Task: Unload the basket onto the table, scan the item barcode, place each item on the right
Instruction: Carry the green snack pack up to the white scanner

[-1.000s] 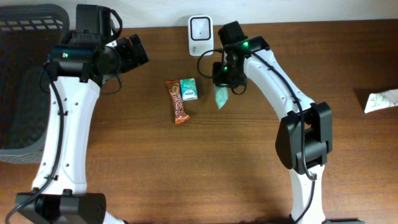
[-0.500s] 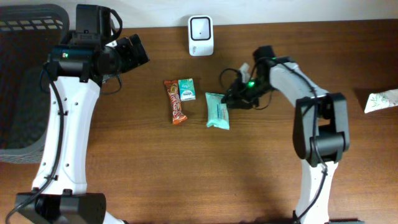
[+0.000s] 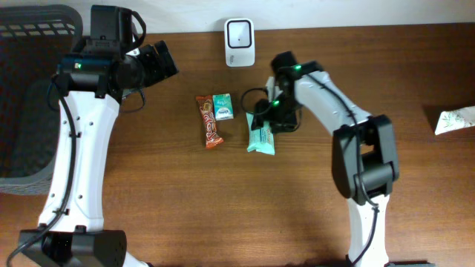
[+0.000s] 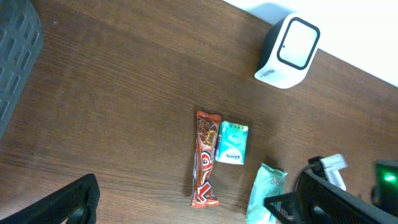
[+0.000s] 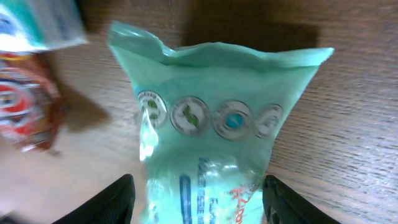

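your right gripper (image 3: 262, 119) hangs low over the wooden table (image 3: 185, 200). its fingers (image 5: 118, 200) are spread apart on either side of the mint-green packet (image 3: 260, 139) and clamp nothing. the packet lies flat near the middle of the table, running from 12 o'clock to 6 o'clock, with its 12 o'clock end under the gripper. in the right wrist view the packet fills the space between the two dark fingers, with a row of round symbols printed across it. whether the fingers brush its edges cannot be told.

at about 10 o'clock from the packet, near it, sits a small teal box (image 3: 224, 106). a red-brown candy bar (image 3: 210, 122) lies right beside the box on its 9 o'clock side, also lengthwise from 12 to 6. the white scanner (image 3: 240, 33) stands at 12 o'clock by the table's far edge, well apart from the packet.

your left gripper (image 3: 157, 64) hovers toward 10 o'clock of the table. its fingers (image 4: 73, 202) are spread wide and empty, and its wrist camera looks down on the scanner, candy bar, box and packet together. a dark basket (image 3: 30, 44) sits at 9 o'clock by the table's left side. a pale wrapped item (image 3: 454, 120) lies at 3 o'clock, at the edge of the overhead view.
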